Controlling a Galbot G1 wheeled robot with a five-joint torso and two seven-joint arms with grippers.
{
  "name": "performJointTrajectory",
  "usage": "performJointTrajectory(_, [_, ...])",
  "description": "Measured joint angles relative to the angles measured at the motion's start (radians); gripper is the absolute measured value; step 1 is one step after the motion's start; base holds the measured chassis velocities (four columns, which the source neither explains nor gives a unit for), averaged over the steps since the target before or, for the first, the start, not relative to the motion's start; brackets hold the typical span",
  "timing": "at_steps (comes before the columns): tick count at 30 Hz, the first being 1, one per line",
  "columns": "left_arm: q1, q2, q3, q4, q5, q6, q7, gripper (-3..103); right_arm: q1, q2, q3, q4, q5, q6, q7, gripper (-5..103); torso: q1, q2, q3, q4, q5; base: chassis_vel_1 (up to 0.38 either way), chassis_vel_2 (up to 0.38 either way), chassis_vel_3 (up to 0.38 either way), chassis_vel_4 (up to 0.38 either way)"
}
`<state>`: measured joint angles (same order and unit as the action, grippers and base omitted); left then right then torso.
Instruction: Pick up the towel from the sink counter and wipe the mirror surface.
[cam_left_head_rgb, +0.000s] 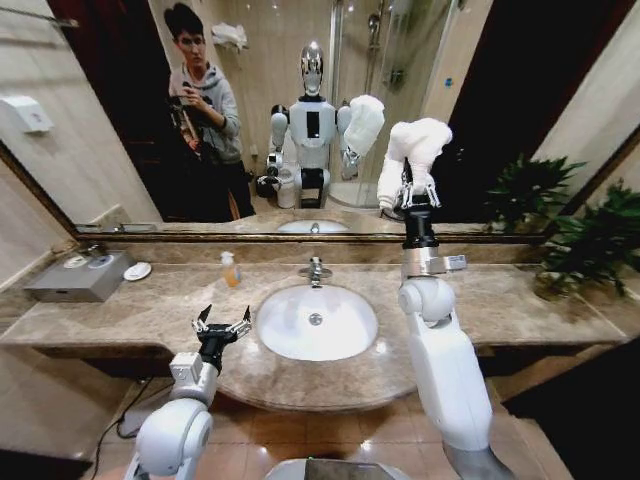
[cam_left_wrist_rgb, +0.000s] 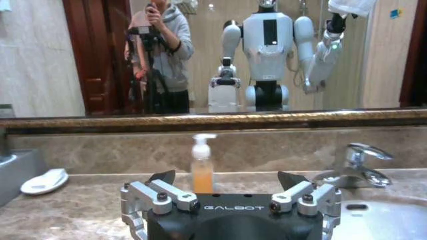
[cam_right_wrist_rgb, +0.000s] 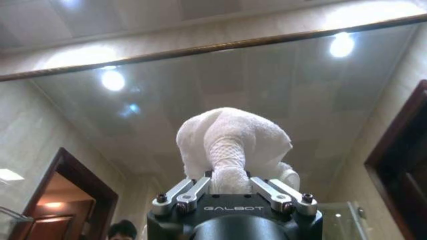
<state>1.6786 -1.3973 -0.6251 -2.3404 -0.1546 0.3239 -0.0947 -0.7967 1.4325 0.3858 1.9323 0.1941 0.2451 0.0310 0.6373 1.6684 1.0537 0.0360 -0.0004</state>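
Note:
My right gripper (cam_left_head_rgb: 418, 192) is raised high above the sink counter (cam_left_head_rgb: 500, 300) and shut on the white towel (cam_left_head_rgb: 415, 148). The towel bunches above the fingers and sits up against the mirror (cam_left_head_rgb: 480, 90), right of the robot's reflection; I cannot tell whether it touches the glass. In the right wrist view the towel (cam_right_wrist_rgb: 230, 142) bulges out of the shut right gripper (cam_right_wrist_rgb: 229, 176) with the mirror (cam_right_wrist_rgb: 167, 80) close behind. My left gripper (cam_left_head_rgb: 222, 325) hovers open and empty low over the counter, left of the basin (cam_left_head_rgb: 316, 322); it also appears open in the left wrist view (cam_left_wrist_rgb: 227, 178).
A chrome tap (cam_left_head_rgb: 314, 270) stands behind the basin, with an orange soap bottle (cam_left_head_rgb: 230, 268) to its left. A grey box (cam_left_head_rgb: 80, 277) and a white dish (cam_left_head_rgb: 137, 270) sit at the counter's far left. Green plants (cam_left_head_rgb: 575, 240) crowd the right end.

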Motion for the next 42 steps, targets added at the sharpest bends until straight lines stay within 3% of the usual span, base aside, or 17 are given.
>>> performJointTrajectory(8, [0.000,-0.001,0.001,0.000,0.000,0.000,0.000,100,0.170,0.010,-0.015,-0.092,0.014,-0.014,0.019,13,0.000,0.000,0.000,-0.0007,0.0002,-0.026,-0.022,0.014,0.004])
performJointTrajectory(15, [0.000,0.000,0.001,0.000,0.000,0.000,0.000,100,0.555,0.017,-0.002,-0.371,0.009,-0.016,0.040,13,0.000,0.000,0.000,-0.0001,0.0002,-0.044,-0.035,0.015,0.016])
performJointTrajectory(16, [0.000,0.000,0.001,0.000,0.000,0.000,0.000,100,0.555,0.017,-0.002,-0.371,0.009,-0.016,0.040,13,0.000,0.000,0.000,-0.0001,0.0002,0.000,0.000,0.000,0.000])
performJointTrajectory(18, [0.000,0.000,0.000,0.000,0.000,0.000,0.000,100,0.681,0.047,-0.030,-0.460,-0.002,-0.022,0.041,13,0.000,0.000,0.000,0.0001,0.0003,0.000,0.000,0.000,0.000])
performJointTrajectory(22, [0.000,0.000,0.000,0.000,0.000,0.000,0.000,100,0.792,0.113,-0.055,-0.547,-0.044,-0.035,0.043,13,0.000,0.000,0.000,0.0004,-0.0003,0.000,0.000,0.000,0.000])
performJointTrajectory(26, [0.000,0.000,0.001,0.000,0.000,0.000,0.000,100,0.860,0.172,-0.058,-0.639,-0.105,-0.035,0.045,13,0.000,0.000,0.000,0.0005,-0.0002,0.000,0.000,0.000,0.000])
performJointTrajectory(32, [0.000,0.000,0.000,0.000,0.000,0.000,0.000,100,0.885,0.179,-0.074,-0.728,-0.175,-0.035,0.037,13,0.000,0.000,0.000,-0.0007,0.0001,0.000,0.000,0.000,0.000])
performJointTrajectory(38, [0.000,0.000,0.000,0.000,0.000,0.000,0.000,100,0.881,0.178,-0.101,-0.788,-0.220,-0.022,0.024,13,0.000,0.000,0.000,0.0002,0.0001,0.000,0.000,0.000,0.000])
performJointTrajectory(42, [0.000,0.000,0.000,0.000,0.000,0.000,0.000,100,0.879,0.177,-0.124,-0.830,-0.245,-0.003,0.017,13,0.000,0.000,0.000,-0.0006,0.0005,0.000,0.000,0.000,0.000])
